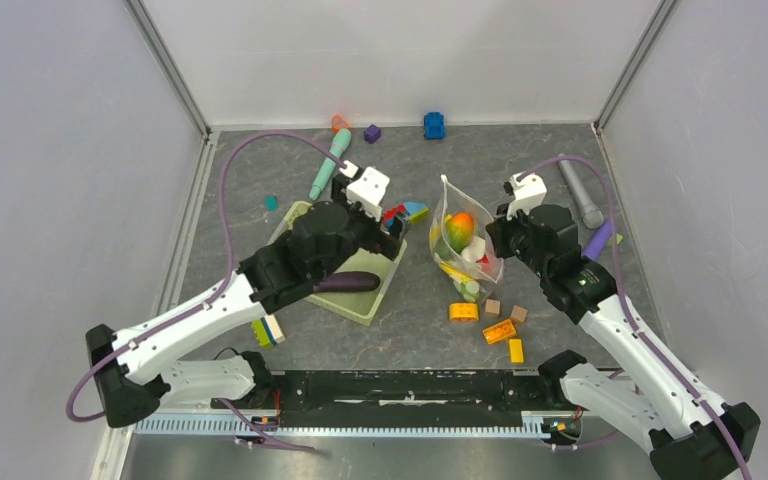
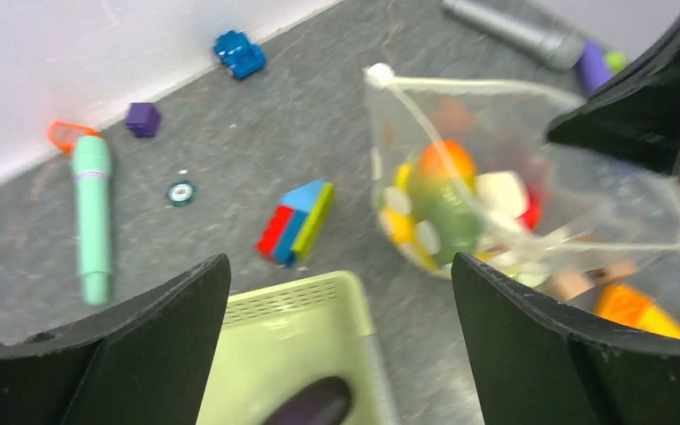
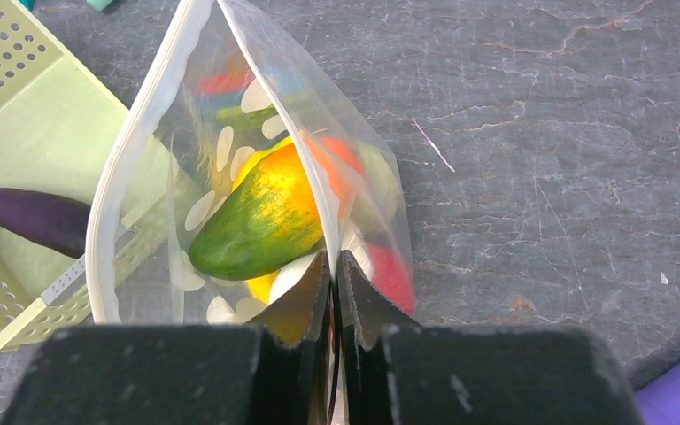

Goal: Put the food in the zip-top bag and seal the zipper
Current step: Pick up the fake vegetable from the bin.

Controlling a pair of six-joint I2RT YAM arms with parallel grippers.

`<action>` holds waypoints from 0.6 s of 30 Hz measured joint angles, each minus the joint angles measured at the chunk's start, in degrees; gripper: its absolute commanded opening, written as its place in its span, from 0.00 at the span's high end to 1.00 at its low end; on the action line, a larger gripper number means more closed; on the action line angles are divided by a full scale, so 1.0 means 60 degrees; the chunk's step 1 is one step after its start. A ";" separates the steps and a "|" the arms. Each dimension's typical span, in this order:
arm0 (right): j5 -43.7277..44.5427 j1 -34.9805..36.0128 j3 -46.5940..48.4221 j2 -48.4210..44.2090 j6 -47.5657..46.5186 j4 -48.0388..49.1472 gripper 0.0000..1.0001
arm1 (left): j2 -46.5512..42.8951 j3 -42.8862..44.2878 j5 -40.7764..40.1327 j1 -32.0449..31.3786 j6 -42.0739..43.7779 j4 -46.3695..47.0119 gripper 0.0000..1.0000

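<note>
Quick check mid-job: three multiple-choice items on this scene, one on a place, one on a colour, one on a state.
1. The eggplant lies: A in the zip-top bag; B in the basket; C by the toy car.
2. The toy car is: A red; B yellow; C blue.
3. The right gripper is: A shut on the zip-top bag; B open; C shut on the eggplant.
B, it lies on the basket floor; C, blue by the back wall; A, it pinches the bag's edge.

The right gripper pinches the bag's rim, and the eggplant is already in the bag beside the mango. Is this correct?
No. The eggplant is not in the zip-top bag; it lies in the green basket, as the top view shows. The rest holds.
</note>
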 measured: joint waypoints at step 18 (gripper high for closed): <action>0.0648 0.0000 0.0124 0.0375 0.0000 -0.0302 0.90 | 0.1574 0.4535 0.5654 0.2871 0.7045 -0.6018 0.00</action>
